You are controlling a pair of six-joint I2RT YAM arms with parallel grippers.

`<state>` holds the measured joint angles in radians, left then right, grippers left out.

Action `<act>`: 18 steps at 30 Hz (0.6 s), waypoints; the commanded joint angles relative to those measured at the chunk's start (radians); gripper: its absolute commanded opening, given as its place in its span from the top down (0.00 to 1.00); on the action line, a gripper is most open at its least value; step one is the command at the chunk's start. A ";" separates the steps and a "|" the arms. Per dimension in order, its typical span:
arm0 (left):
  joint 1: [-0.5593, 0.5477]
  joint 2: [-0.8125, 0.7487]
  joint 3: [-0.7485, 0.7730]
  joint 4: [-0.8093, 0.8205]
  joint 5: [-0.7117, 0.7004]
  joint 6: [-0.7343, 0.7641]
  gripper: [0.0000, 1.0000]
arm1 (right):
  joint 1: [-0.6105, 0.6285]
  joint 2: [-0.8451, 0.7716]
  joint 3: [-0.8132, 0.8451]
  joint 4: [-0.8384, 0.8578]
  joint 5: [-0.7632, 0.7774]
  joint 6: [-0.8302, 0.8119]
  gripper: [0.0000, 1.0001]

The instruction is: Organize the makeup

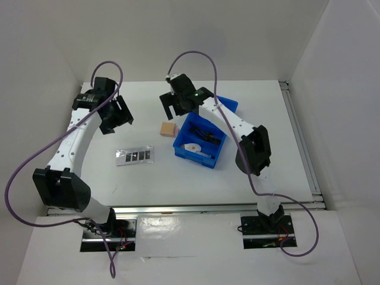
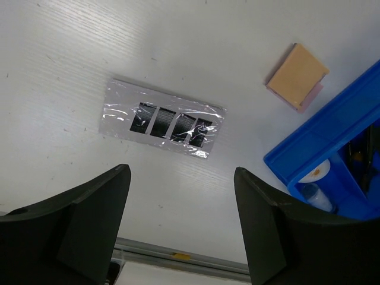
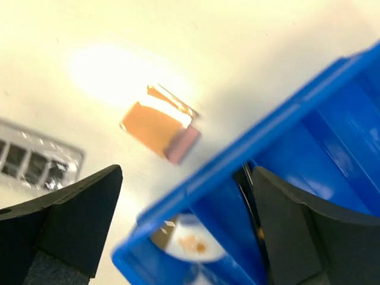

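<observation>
- The silver-grey palette strip, four dark pans in a row under shiny wrap, lies flat on the table, well off to the left of the blue bin.
- The tan square pad is also out on the table, just off the bin's left side and not touching it. There's a pinkish layer peeking out along one edge.
- Inside the bin: a white oval compact in the near-left part, with thin black brushes lying further back. There's other small stuff in there, but it's too blurry to call.
- The right gripper hangs over the bin's upper-left corner, jaws spread wide with nothing between them. Its wrist view looks down at the bin rim and the pad.
- The left gripper is up in the air well left of the bin, above the palette's side of the table, jaws also wide and holding nothing.
- The white table is under all of it, with the bin sitting a bit right of the middle.
</observation>
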<state>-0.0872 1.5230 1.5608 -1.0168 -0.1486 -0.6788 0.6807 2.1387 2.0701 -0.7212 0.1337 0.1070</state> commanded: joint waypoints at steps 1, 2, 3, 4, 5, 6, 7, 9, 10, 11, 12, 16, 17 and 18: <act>0.006 -0.087 -0.008 0.011 -0.032 0.033 0.16 | 0.032 0.113 0.172 -0.089 0.069 0.062 0.02; 0.006 -0.096 -0.021 0.021 -0.032 0.033 0.16 | 0.033 0.171 0.255 -0.116 0.069 0.075 0.00; 0.006 -0.096 -0.036 0.021 -0.032 0.048 0.16 | 0.033 0.196 0.295 -0.116 0.055 0.076 0.00; 0.006 -0.109 -0.036 0.021 -0.032 0.048 0.16 | 0.033 0.216 0.323 -0.116 0.055 0.076 0.00; 0.006 -0.109 -0.051 0.030 -0.032 0.062 0.16 | 0.042 0.233 0.340 -0.089 0.041 0.076 0.00; 0.006 -0.109 -0.068 0.030 -0.032 0.062 0.16 | 0.042 0.243 0.340 -0.064 0.020 0.076 0.00; 0.006 -0.119 -0.077 0.030 -0.023 0.073 0.16 | 0.051 0.256 0.340 -0.041 0.009 0.076 0.00; 0.006 -0.129 -0.102 0.030 -0.023 0.073 0.16 | 0.051 0.269 0.331 0.024 0.009 0.076 0.00; 0.006 -0.129 -0.111 0.030 -0.023 0.082 0.16 | 0.051 0.288 0.331 0.037 -0.002 0.076 0.00; 0.006 -0.142 -0.120 0.040 -0.023 0.082 0.16 | 0.051 0.300 0.331 0.046 -0.002 0.085 0.00; 0.006 -0.142 -0.139 0.040 -0.023 0.082 0.16 | 0.051 0.314 0.343 0.060 -0.002 0.085 0.00; 0.006 -0.178 -0.157 0.052 -0.023 0.082 0.16 | 0.051 0.386 0.392 0.060 -0.002 0.094 0.00; 0.006 -0.178 -0.157 0.052 -0.023 0.082 0.16 | 0.051 0.395 0.392 0.060 -0.014 0.094 0.00; 0.006 -0.178 -0.166 0.052 -0.023 0.082 0.16 | 0.051 0.395 0.392 0.060 -0.014 0.094 0.00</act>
<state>-0.0864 1.3930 1.3975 -0.9905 -0.1631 -0.6235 0.7235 2.5214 2.4069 -0.7086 0.1310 0.1860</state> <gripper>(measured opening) 0.840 0.999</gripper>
